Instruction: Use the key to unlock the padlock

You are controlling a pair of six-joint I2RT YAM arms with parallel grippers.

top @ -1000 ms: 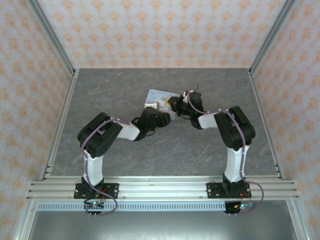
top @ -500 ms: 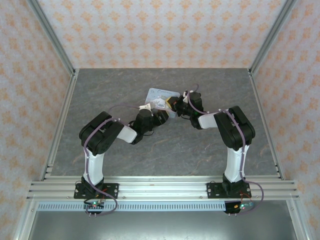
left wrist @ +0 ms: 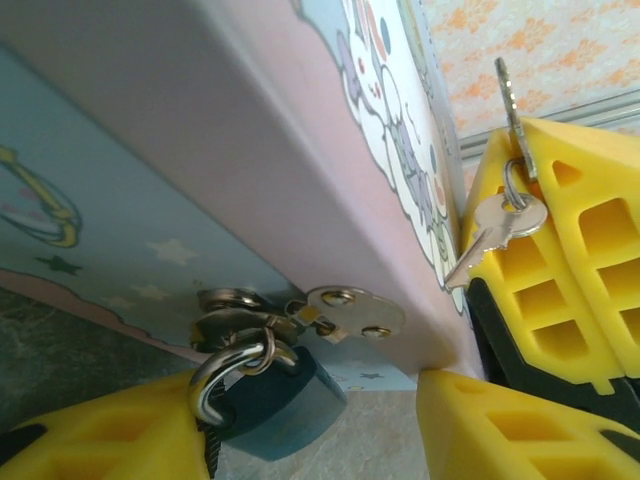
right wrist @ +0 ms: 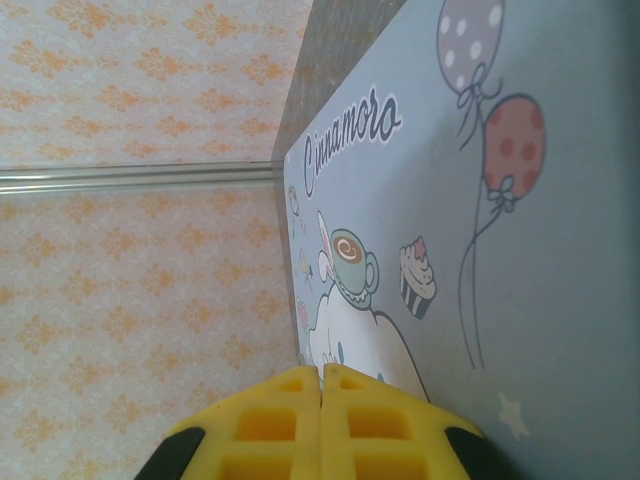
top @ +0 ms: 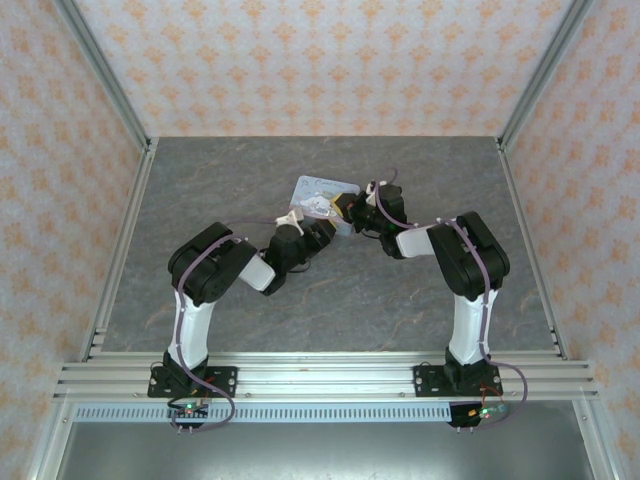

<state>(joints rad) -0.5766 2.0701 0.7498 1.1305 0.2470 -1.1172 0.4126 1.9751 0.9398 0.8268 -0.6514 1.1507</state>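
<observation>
From above, the pale blue tin (top: 322,188) lies near the middle of the grey table (top: 200,180). The left gripper (top: 298,218) is at its near-left edge and the right gripper (top: 346,207) at its right edge. The padlock is too small to make out here. Bare table lies open on every side, out to the patterned walls (top: 60,150).

At the left wrist, the padlock (left wrist: 280,405) has a dark bluish body and a silvery shackle. It hangs from the hasp (left wrist: 345,310) on the tin's (left wrist: 150,200) side, low by the table. The left gripper's (left wrist: 310,430) jaws are spread, one yellow finger just beside the shackle and the other past the tin's corner. On the right, the right gripper (left wrist: 535,170) pinches the key (left wrist: 508,95), blade pointing up. A second key (left wrist: 492,228) dangles from a ring (left wrist: 512,185). The tin's corner stands between key and padlock.

At the right wrist, the right gripper's (right wrist: 321,390) jaws are pressed together over the tin's cartoon lid (right wrist: 500,250).
</observation>
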